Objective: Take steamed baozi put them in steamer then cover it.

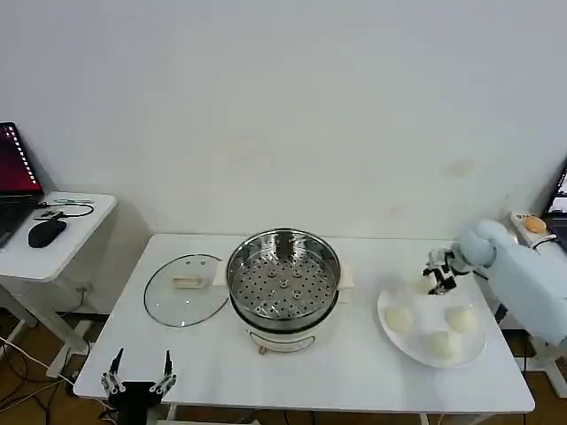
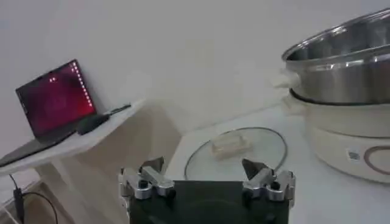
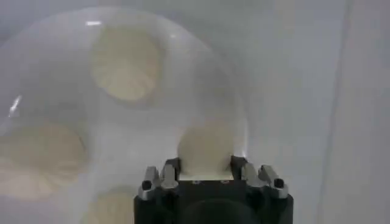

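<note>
The shiny steamer (image 1: 283, 279) (image 2: 341, 73) stands empty at the table's middle on its white base. Its glass cover (image 1: 184, 288) (image 2: 234, 152) lies flat on the table just left of it. On the right, a white plate (image 1: 425, 329) (image 3: 61, 103) carries three cream baozi (image 1: 400, 319) (image 3: 125, 61). My right gripper (image 1: 440, 274) (image 3: 205, 163) hovers at the plate's far rim, shut on a fourth baozi (image 3: 206, 146) that sits between its fingers. My left gripper (image 1: 139, 376) (image 2: 207, 173) waits open and empty at the table's front left corner.
A small side table (image 1: 62, 252) to the left holds a laptop (image 1: 13, 177) (image 2: 55, 97) and a black mouse (image 1: 46, 232). Bare tabletop lies between the steamer and the plate. The plate sits close to the table's right edge.
</note>
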Motion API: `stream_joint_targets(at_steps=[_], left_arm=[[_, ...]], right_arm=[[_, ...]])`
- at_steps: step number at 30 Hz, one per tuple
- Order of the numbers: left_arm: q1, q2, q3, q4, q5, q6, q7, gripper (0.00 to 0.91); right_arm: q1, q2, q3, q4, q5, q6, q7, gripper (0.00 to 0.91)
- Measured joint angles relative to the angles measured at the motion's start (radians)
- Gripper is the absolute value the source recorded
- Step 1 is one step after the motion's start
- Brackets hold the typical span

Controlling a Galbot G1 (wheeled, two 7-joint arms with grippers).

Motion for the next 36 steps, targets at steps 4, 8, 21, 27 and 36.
stream_joint_targets(at_steps=[4, 8, 21, 27, 36], left_arm=[[0.0, 0.004, -0.001, -0.008, -0.002, 0.005, 0.0, 0.907], [-0.001, 0.012, -0.007, -0.017, -0.006, 0.007, -0.001, 0.907], [0.022, 0.023, -0.038, -0.046, -0.042, 0.019, -0.002, 0.907], [0.02, 0.014, -0.052, -0.043, -0.048, 0.019, -0.005, 0.907], [0.017, -0.001, -0.058, -0.034, -0.05, 0.02, -0.007, 0.907]], right_arm=[[0.1, -0.008, -0.08, 0.059, 0.051, -0.006, 0.014, 0.564], [0.2, 0.013, -0.168, 0.109, 0.109, -0.001, 0.036, 0.564], [0.42, 0.209, -0.426, 0.153, 0.25, 0.116, 0.134, 0.564], [0.445, 0.308, -0.502, 0.131, 0.232, 0.221, 0.168, 0.595], [0.437, 0.43, -0.548, 0.068, 0.121, 0.394, 0.22, 0.595]])
